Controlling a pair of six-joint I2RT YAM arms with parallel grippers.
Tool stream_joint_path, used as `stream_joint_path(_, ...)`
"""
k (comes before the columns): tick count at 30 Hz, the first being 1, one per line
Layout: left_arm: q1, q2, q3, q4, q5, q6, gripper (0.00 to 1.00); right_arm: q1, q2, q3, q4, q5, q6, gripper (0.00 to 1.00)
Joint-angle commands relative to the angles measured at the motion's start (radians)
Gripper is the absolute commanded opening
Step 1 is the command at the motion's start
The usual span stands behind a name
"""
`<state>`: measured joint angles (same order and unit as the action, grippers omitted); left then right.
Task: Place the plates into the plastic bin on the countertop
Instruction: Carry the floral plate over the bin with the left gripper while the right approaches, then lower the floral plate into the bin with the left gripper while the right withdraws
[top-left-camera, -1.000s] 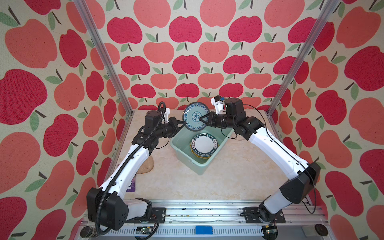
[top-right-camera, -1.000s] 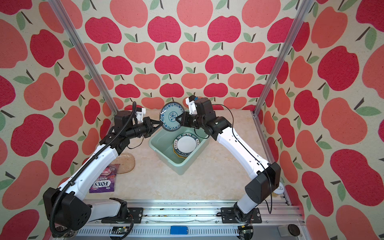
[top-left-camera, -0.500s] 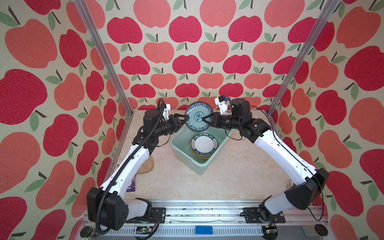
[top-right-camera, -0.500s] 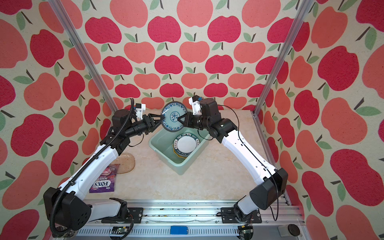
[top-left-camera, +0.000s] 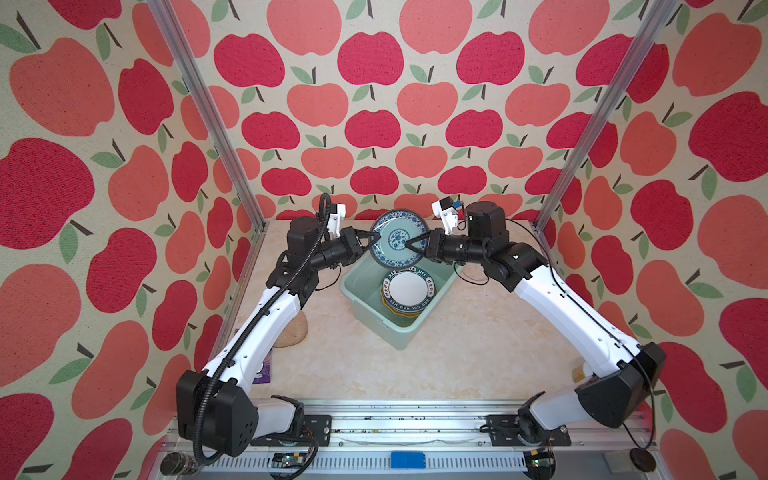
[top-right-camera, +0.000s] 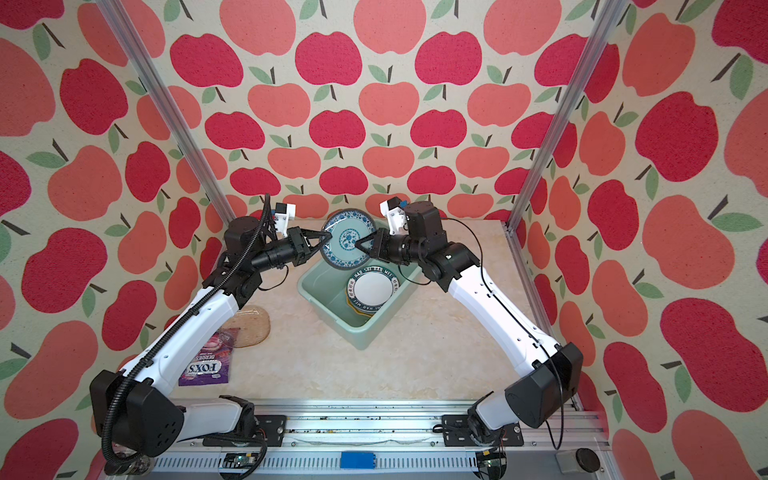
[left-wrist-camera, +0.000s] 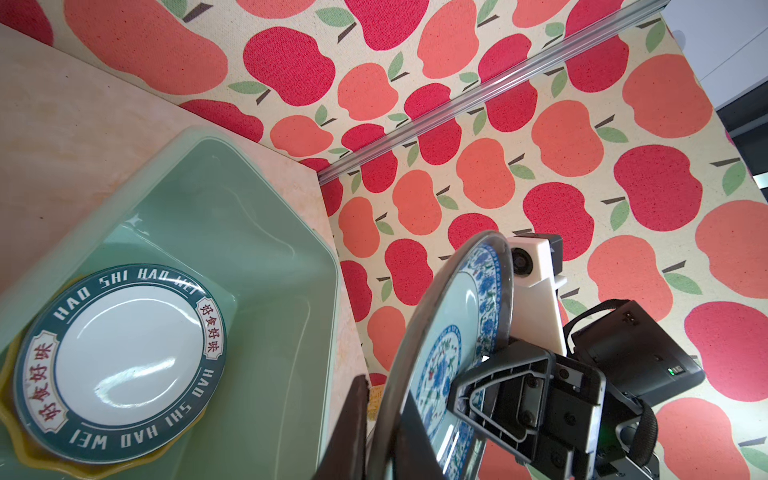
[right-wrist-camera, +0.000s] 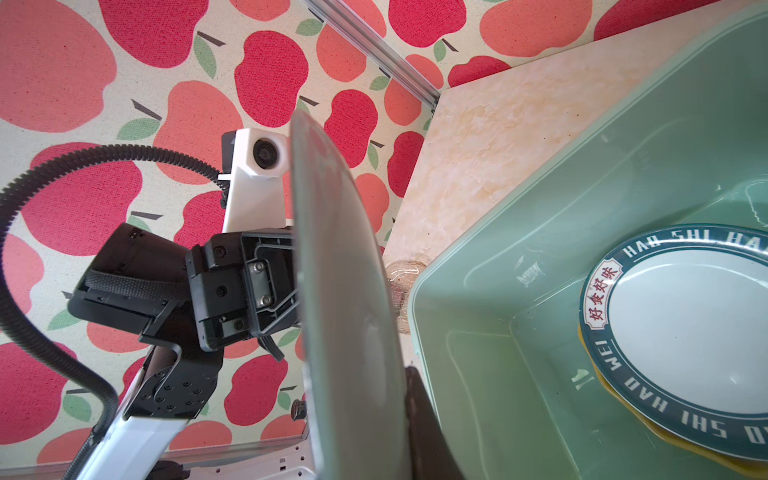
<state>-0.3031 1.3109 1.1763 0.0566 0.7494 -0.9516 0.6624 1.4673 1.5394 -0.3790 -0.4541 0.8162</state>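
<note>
Patterned plate (top-left-camera: 390, 230), clamped near-upright by left gripper (top-left-camera: 372, 239) and right gripper (top-left-camera: 410, 245) (opposite rims), should be levelled before lowering into plastic bin (top-left-camera: 399, 338).

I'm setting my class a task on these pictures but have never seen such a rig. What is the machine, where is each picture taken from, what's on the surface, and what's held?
It is a robot with two white arms, each ending in a two-finger gripper. Two pictures look down from side-by-side overhead cameras; two come from wrist cameras. On the countertop sits a green plastic bin holding a lettered white plate on a yellow plate. Beside the left arm lie a clear glass plate and a purple candy bag. The left gripper and right gripper clamp opposite sides of a blue patterned plate, held on edge above the bin's far end.
</note>
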Motion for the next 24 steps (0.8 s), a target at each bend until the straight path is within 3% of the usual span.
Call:
stream_joint_path(1, -0.021, 0.01, 0.042, -0.03, 0.032, -0.009, 0.06, 0.004, -0.033, -0.021, 0.051, -0.003, -0.027, 0.0)
stream_joint_path(5, -0.021, 0.006, 0.04, -0.035, 0.028, -0.012, 0.0, -0.008, -0.046, -0.041, 0.057, 0.004, -0.022, 0.05)
stream_joint_path(7, -0.022, 0.007, 0.043, -0.045, 0.025, -0.012, 0.0, -0.019, -0.057, -0.053, 0.055, 0.013, -0.018, 0.24)
stream_joint_path(8, -0.02, 0.007, 0.044, -0.056, 0.019, -0.01, 0.0, -0.025, -0.062, -0.058, 0.054, 0.019, -0.018, 0.28)
stream_joint_path(10, -0.022, 0.006, 0.05, -0.086, 0.002, -0.006, 0.0, -0.042, -0.077, -0.067, 0.038, 0.043, -0.018, 0.53)
stream_joint_path(15, -0.035, -0.004, 0.075, -0.211, -0.104, -0.003, 0.0, -0.096, -0.121, -0.063, -0.05, 0.107, -0.049, 0.75)
stream_joint_path(20, -0.106, -0.045, 0.115, -0.39, -0.385, -0.009, 0.0, -0.147, -0.2, -0.084, -0.15, 0.267, -0.046, 0.77)
stream_joint_path(24, -0.203, -0.062, 0.121, -0.455, -0.63, -0.092, 0.0, -0.16, -0.282, -0.13, -0.161, 0.424, -0.044, 0.77)
